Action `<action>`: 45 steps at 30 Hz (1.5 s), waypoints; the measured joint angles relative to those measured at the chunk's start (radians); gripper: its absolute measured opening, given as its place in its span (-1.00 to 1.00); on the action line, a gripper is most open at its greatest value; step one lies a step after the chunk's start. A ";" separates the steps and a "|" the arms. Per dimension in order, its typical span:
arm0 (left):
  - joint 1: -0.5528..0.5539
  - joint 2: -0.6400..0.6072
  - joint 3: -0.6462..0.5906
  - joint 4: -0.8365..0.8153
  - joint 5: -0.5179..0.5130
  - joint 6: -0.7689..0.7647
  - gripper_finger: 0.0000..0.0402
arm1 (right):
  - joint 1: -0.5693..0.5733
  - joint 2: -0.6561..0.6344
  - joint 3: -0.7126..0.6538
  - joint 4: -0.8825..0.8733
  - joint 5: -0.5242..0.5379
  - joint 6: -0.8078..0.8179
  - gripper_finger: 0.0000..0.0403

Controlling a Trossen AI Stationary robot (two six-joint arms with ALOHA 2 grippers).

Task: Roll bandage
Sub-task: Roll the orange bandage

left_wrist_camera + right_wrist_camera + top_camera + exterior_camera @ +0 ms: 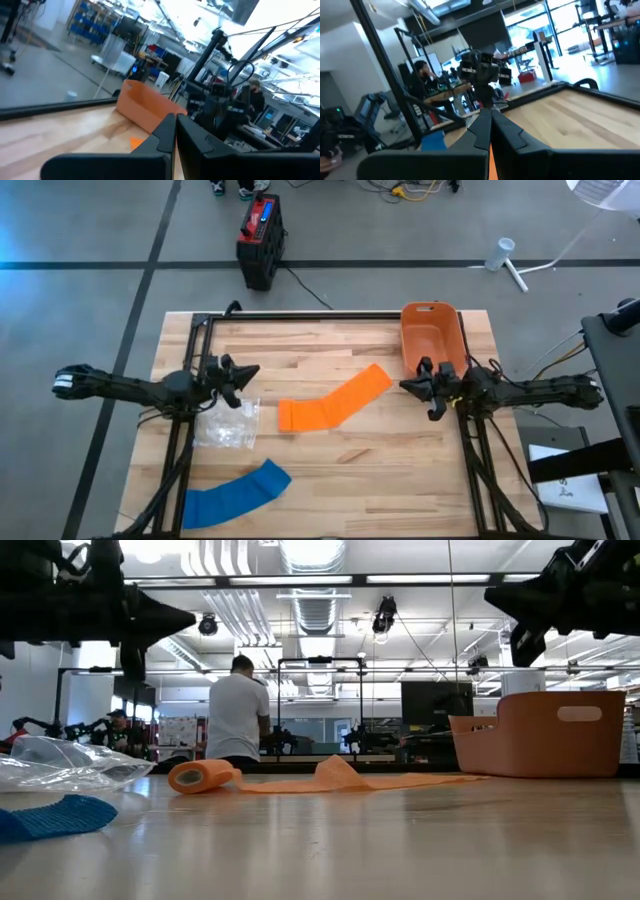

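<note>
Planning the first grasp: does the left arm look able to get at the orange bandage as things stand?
Probably yes. The orange bandage lies flat just beside the left gripper, shut and raised; only the plastic bag sits nearby, off the direct path.

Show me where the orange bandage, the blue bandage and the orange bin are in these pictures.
orange bandage [330, 406]: high view, middle of the unrolled strip.
blue bandage [235, 495]: high view, middle of the strip near the table's front edge.
orange bin [448, 338]: high view, its right wall.

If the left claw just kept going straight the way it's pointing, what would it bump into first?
Probably the right gripper opposite. The left gripper, shut, points across the table above the orange bandage, so it likely passes over that. Height is hard to judge.
</note>
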 joint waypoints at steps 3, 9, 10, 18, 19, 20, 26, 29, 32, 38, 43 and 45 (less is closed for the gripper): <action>-0.001 0.052 0.000 0.032 0.018 0.020 -0.98 | 0.000 0.055 0.008 0.002 0.002 -0.024 -1.00; -0.006 0.183 0.000 0.164 0.032 0.050 -0.95 | 0.002 0.176 0.067 -0.002 -0.001 -0.060 -0.93; -0.006 0.206 0.000 0.196 0.033 0.062 -0.95 | 0.002 0.196 0.074 -0.005 -0.001 -0.071 -0.89; -0.006 0.368 0.000 0.334 0.033 0.060 -0.94 | 0.002 0.370 0.146 -0.006 -0.001 -0.074 -0.46; -0.006 0.385 0.000 0.343 0.033 0.045 -0.94 | 0.002 0.392 0.155 -0.005 -0.001 -0.074 -0.41; -0.006 0.399 0.000 0.346 0.033 0.029 -0.94 | 0.002 0.411 0.165 -0.004 -0.001 -0.074 -0.36; -0.006 0.462 0.000 0.349 0.040 -0.063 -0.94 | 0.002 0.531 0.242 -0.006 0.000 -0.098 -0.14; -0.006 0.475 0.000 0.356 0.048 -0.076 -0.94 | 0.002 0.584 0.288 -0.008 0.000 -0.134 -0.08; -0.006 0.481 0.000 0.369 0.054 -0.088 -0.88 | 0.002 0.635 0.335 -0.009 0.000 -0.154 -0.05; -0.006 0.482 0.011 0.365 0.068 -0.092 -0.46 | 0.002 0.734 0.415 -0.009 0.000 -0.170 -0.02; -0.012 0.486 0.111 0.326 0.154 -0.012 -0.07 | 0.002 0.806 0.460 -0.010 -0.001 -0.174 -0.03; -0.022 0.487 0.173 0.259 0.174 0.030 0.05 | 0.002 0.822 0.473 -0.013 -0.001 -0.180 -0.02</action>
